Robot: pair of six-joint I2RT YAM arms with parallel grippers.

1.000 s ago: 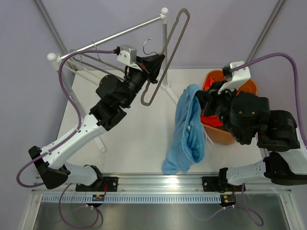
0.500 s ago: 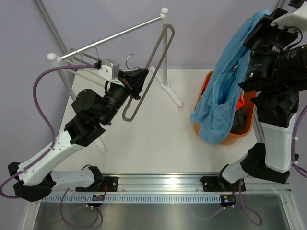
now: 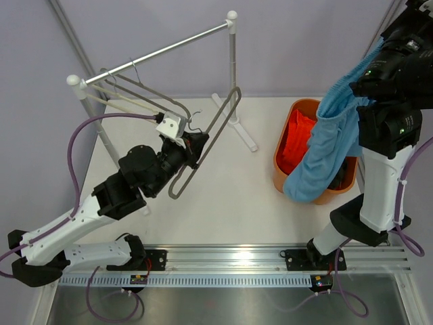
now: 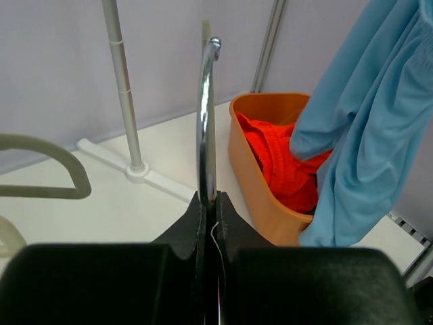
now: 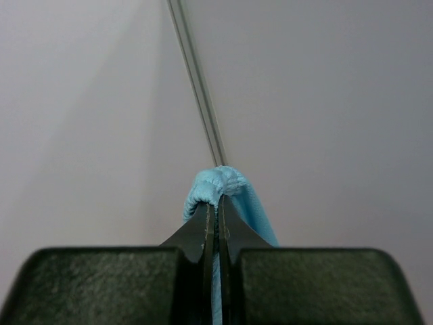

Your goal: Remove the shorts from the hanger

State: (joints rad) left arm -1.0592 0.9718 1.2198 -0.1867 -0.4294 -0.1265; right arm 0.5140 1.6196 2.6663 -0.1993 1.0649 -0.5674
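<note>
My left gripper (image 3: 196,146) is shut on the metal hook (image 4: 206,115) of a bare grey hanger (image 3: 224,125), held well above the table, off the rail. High at the right, my right gripper (image 3: 376,59) is shut on the waistband of the light blue shorts (image 3: 323,159), which hang down over the orange bin (image 3: 279,157). The wrist view shows the blue shorts (image 5: 223,186) bunched between the closed fingers of the right gripper (image 5: 218,206). Bright orange shorts (image 3: 298,139) lie inside the bin. The left gripper (image 4: 210,200) faces the bin (image 4: 252,169) and the hanging blue shorts (image 4: 365,135).
A white clothes rack with a metal rail (image 3: 162,51) stands at the back left, with more bare hangers (image 3: 135,91) on it. Its foot (image 3: 233,122) rests on the table behind the held hanger. A dark cloth (image 3: 342,172) shows in the bin.
The right arm lifted the blue shorts up and right, so they hang over the bin. The left arm lowered the bare hanger away from the rail, toward the table.
</note>
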